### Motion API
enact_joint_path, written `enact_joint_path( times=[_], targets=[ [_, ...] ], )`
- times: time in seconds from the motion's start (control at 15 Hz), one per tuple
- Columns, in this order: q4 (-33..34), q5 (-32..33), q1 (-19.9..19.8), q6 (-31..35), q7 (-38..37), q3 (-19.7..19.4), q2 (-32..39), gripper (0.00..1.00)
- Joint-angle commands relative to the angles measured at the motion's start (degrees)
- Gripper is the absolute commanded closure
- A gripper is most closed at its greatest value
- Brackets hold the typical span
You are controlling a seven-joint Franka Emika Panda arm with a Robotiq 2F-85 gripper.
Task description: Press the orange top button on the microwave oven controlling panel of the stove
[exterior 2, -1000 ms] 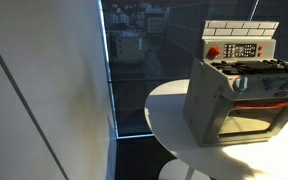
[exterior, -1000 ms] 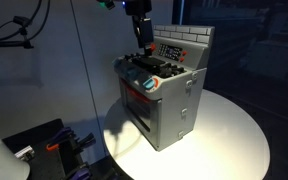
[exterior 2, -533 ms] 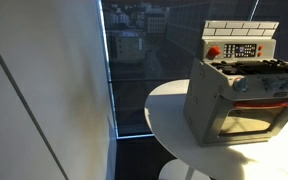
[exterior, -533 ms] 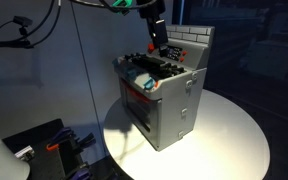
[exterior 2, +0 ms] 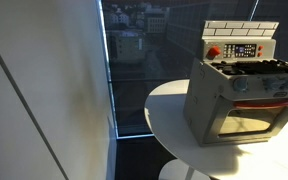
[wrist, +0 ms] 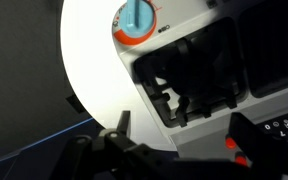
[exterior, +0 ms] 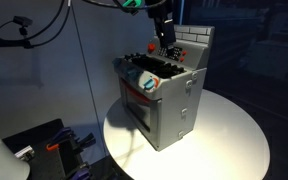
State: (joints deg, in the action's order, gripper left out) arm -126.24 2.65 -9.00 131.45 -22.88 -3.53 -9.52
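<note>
An exterior view shows the orange button (exterior 2: 213, 52) at one end of the control panel (exterior 2: 242, 49), on the upright back of the toy stove (exterior 2: 209, 100). The stove stands on a round white worktop (exterior 2: 169, 128). In an exterior view the arm (exterior: 164, 28) hangs over the stove's top, just before the panel. In the wrist view the jaws stand apart, gripping nothing, above the black burners (wrist: 189, 85) and near a blue-and-orange knob (wrist: 136, 18).
</note>
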Motion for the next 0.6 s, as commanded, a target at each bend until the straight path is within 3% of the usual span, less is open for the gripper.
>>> enact_joint_path(
  times=[0.0,0.27,0.53],
  targets=[
    [0.22,0.02,0.29,-0.24,0.05,-0.31,0.01,0.0],
    [0.63,0.37,0.14,0.24,-1.12,-0.22,0.77,0.0],
    [1.99,-0.27,0.16,4.84,-3.9,-0.28,3.92,0.0]
  ],
)
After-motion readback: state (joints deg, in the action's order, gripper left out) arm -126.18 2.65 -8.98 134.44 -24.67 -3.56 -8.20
